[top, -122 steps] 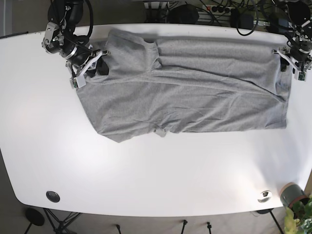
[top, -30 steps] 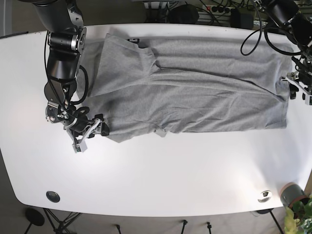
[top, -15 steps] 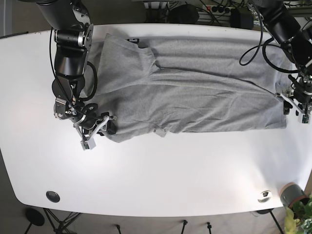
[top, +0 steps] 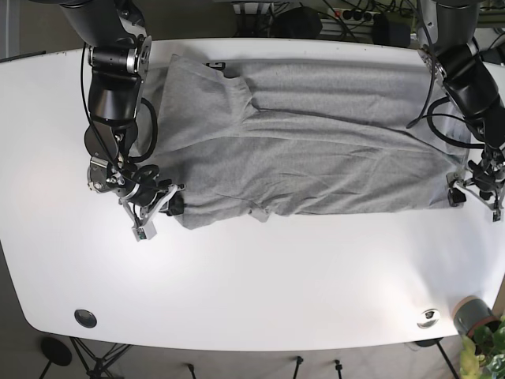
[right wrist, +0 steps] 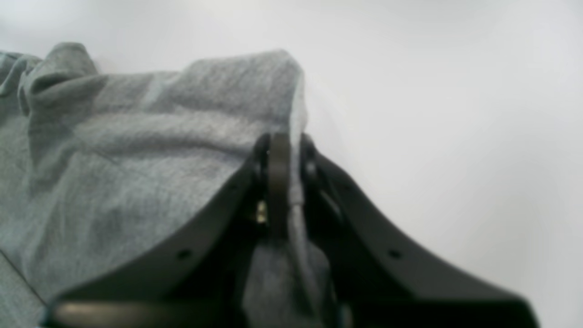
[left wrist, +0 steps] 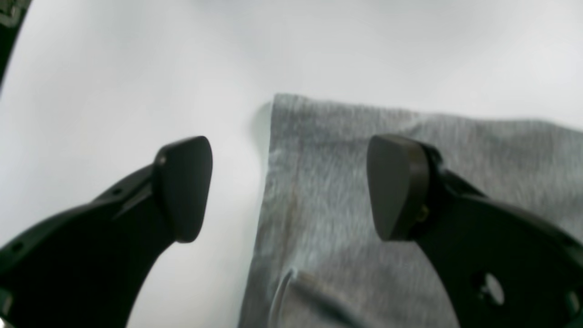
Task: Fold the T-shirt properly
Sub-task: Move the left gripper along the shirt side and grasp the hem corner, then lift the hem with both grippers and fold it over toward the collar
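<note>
Bare tabletop [top: 260, 276] lay open along the near side.
The shirt [top: 316, 142] covered the far half; a pot [top: 472, 314] stood at the near corner.

1. T-shirt [top: 316, 146]: lies spread flat on the worktop [top: 252, 276], across its far half.
2. Right gripper [top: 164, 207]: at the T-shirt's near corner on the base view's left, jaws closed on the cloth edge.
3. Left gripper [top: 476, 193]: at the T-shirt's near corner on the base view's right, jaws apart, one over the cloth, one over bare worktop just beside the edge.
4. Plant pot [top: 472, 314]: off the worktop's near corner, well apart from the T-shirt, on the left gripper's side.
</note>
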